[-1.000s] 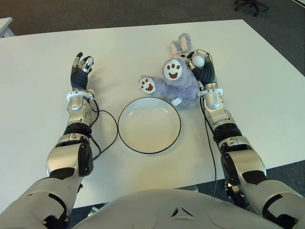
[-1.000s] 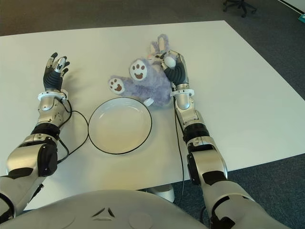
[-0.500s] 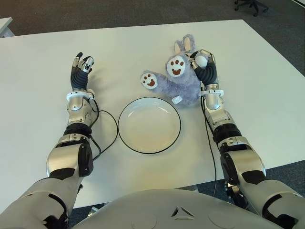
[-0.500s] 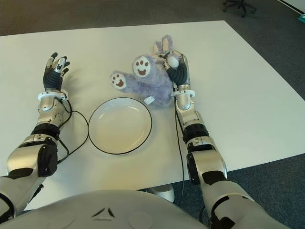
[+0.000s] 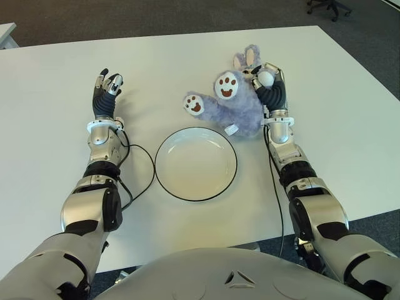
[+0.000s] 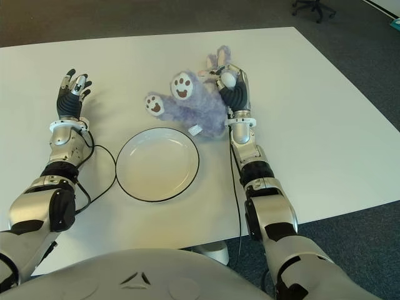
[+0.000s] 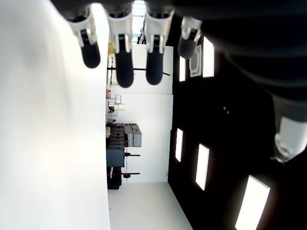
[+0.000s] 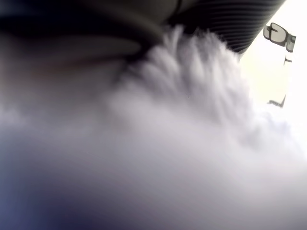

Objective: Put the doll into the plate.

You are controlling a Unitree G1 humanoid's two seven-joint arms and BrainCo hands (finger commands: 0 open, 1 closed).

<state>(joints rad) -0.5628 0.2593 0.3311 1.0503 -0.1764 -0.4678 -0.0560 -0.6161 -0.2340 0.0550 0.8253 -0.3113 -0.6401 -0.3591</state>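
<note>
Nearest the robot's body lies the white plate point(image 5: 195, 164), a round dish with a thin dark rim, flat on the white tabletop point(image 5: 350, 125) and holding nothing. A black cable point(image 5: 145, 164) curves from the left forearm across the tabletop, passing just beside the plate's left edge.

Beyond the plate, to its far right, is the purple plush bunny doll point(image 5: 234, 106). It is outside the plate, its lower edge and a small white tag close to the plate's far right rim. The doll is tipped so that two white paw pads with brown prints face up: one paw point(image 5: 193, 105) reaches out toward the left, the other point(image 5: 226, 86) sits higher on the body. Its ears point(image 5: 248, 59) point away from the robot.

The right hand point(image 5: 267, 84) is at the doll's right side, fingers curled into the plush and closed on it; a round white part of the doll shows in the hand near the ears. The right wrist view is filled with pale purple fur point(image 8: 192, 143) pressed close against the palm.

On the other side, well apart from the plate and doll, the left hand point(image 5: 105, 90) shows above the tabletop to the far left of the plate, fingers loosely spread and holding nothing. Its wrist view shows four dark fingertips point(image 7: 124, 67) extended with nothing between them.
</note>
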